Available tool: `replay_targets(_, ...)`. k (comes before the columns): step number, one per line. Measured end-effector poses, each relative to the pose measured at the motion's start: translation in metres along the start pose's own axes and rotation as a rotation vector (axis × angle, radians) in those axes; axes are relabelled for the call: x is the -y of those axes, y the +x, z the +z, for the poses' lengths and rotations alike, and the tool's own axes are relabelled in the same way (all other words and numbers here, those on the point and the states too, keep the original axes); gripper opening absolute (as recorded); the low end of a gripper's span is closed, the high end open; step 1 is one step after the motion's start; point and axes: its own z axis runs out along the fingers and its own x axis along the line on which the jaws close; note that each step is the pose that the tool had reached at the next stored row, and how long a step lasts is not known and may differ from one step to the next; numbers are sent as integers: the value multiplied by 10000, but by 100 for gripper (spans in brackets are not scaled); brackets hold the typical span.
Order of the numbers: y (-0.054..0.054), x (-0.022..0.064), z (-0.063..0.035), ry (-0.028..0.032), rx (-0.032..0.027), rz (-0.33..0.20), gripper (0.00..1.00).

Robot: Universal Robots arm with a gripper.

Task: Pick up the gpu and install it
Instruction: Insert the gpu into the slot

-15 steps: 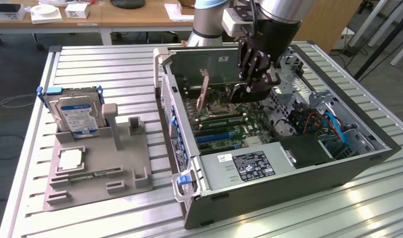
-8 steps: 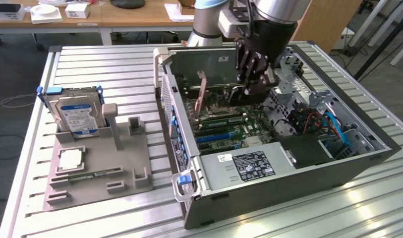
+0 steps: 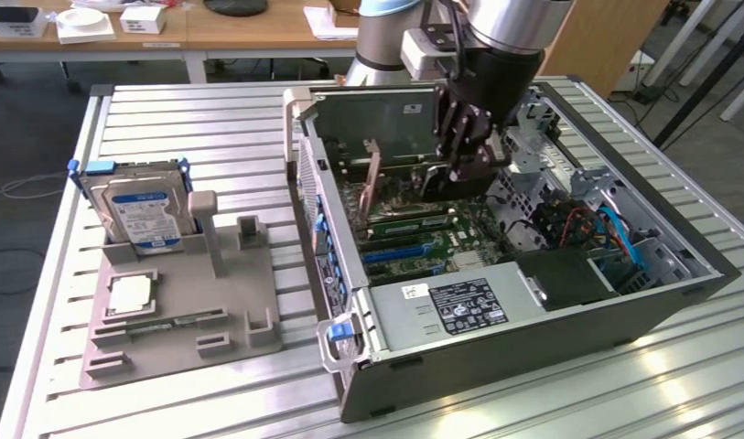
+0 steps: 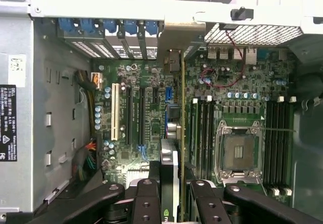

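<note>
One gpu (image 4: 170, 166) is held in the hand (image 4: 174, 193). The hand is closed on it, with a black finger (image 4: 146, 201) pressing on each flat side.

The gpu stands on its thin edge, so the wrist view looks along its top edge. Its long way runs from the hand to the case wall that has a row of blue clips (image 4: 128, 27). That is the same way the long slots on the green board (image 4: 151, 82) run. Its metal end is at that wall.

In the exterior view, the hand (image 3: 463, 169) reaches down into one open computer case (image 3: 494, 357). The gpu (image 3: 436, 190) is the black thing under the fingers. From there it stretches toward the exterior view's left. It sits low, right at the green board (image 3: 458, 233). I cannot tell if it is pushed into a slot or just above one.

Inside the case there is one grey power box (image 3: 458, 306) with a black label, near the front corner. The wrist view also shows one empty square chip holder (image 4: 239, 151) on the board, beside the gpu.

The case sits on a ribbed metal tabletop (image 3: 225, 402). To the exterior view's left of the case is one grey stand (image 3: 225, 311). One silver hard drive (image 3: 140, 215) with a blue and white label stands upright in it. One pale square chip (image 3: 130, 294) lies flat on the stand, nearer the camera than the hard drive.
</note>
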Motion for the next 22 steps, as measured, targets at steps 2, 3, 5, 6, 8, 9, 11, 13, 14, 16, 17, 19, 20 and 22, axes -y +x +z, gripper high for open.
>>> replay_targets(2, 3, 0, 17, -2, 68, -2, 27)
replay_targets(3, 4, 1, 26, -1, 162, -6, 27)
replay_targets(5, 6, 1, 36, -1, 289, -9, 27)
replay_targets(6, 5, 1, 38, 0, 295, -8, 27)
replay_targets(8, 5, 1, 38, 0, 295, -9, 27)
replay_targets(9, 5, 2, 38, -1, 295, -10, 27)
replay_targets(11, 6, -2, 39, 0, 295, -10, 27)
replay_targets(13, 6, -9, 48, 1, 296, -10, 27)
replay_targets(14, 8, -14, 55, 1, 295, -10, 27)
replay_targets(16, 13, -19, 71, 1, 295, -11, 27)
replay_targets(17, 18, -20, 79, 1, 294, -12, 27)
replay_targets(19, 34, -22, 96, 1, 295, -9, 27)
replay_targets(20, 43, -21, 105, 0, 295, -9, 27)
replay_targets(22, 56, -21, 130, -1, 295, -8, 27)
